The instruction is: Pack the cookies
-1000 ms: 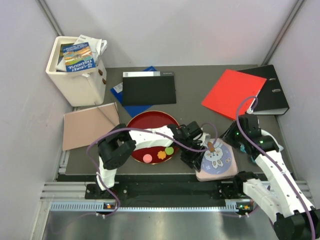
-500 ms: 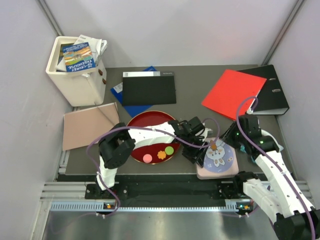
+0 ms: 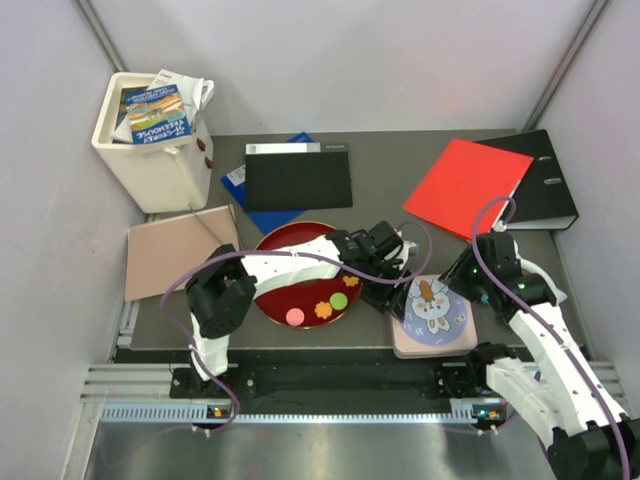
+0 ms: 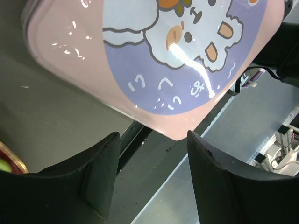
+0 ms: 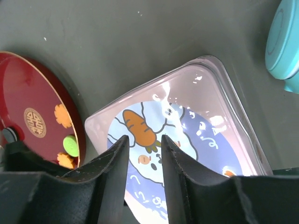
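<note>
Overhead view: a red plate (image 3: 290, 255) lies at centre frame on the dark counter (image 3: 400, 170). The cookies (image 3: 323, 309), one pink, one green and two orange flower shapes, sit along the plate's lower right rim. Just right of the plate stands a pink box (image 3: 405, 347) with its rabbit-printed lid on. The left pincer (image 4: 153, 140) is between plate and box, its jaws wide apart and holding nothing; in its wrist view the box edge lies beyond the fingertips. The right pincer (image 5: 144, 140) is over the box's upper right part, jaws only narrowly parted and empty; whether it touches the lid cannot be told. A teal round object (image 5: 285, 42) shows at the upper right of the right wrist view.
</note>
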Controlling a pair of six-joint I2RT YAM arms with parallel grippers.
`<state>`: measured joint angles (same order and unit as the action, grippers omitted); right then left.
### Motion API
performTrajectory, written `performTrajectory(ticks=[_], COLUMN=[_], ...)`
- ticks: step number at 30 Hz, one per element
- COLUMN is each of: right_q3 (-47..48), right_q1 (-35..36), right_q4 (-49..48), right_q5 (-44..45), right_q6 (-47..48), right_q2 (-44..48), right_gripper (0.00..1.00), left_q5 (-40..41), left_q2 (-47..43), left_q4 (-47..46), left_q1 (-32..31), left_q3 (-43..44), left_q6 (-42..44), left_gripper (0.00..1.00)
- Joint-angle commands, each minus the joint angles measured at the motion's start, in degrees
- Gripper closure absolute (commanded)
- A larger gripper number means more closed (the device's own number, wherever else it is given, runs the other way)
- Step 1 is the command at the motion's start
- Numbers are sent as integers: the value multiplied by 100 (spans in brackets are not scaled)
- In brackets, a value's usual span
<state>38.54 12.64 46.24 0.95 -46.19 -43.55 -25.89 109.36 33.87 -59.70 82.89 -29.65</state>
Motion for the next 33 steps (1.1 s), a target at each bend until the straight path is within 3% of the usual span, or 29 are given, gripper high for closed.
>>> performTrajectory(ticks=[1,6,13,20,26,33], right_q3=[127,355,987,1866,2711,2238], right_q1=[54,45,-16,-271,-368,-421], right_q4=[8,192,710,1492,2169,2100], right_q5=[221,511,1074,1846,2454,1962], right_q6=[-74,-48,163,742,1305,1209], right_q2=[101,40,-206,-786,-1559,-1560], right_gripper=[65,65,69,100,100,100], left_q5=[251,488,927,1138,1341,1183], left_q2=[-670,-960,-961,-662,-390,-161], left_q4=[-161,-459,-250,-223,-117,-293], left_q1=[178,477,591,591,591,591], left_q3=[-334,-896,-1012,-793,-625,-704], left_q6=[-146,-515,-507,-533,-559,-524], left_gripper=[36,37,40,44,50,52])
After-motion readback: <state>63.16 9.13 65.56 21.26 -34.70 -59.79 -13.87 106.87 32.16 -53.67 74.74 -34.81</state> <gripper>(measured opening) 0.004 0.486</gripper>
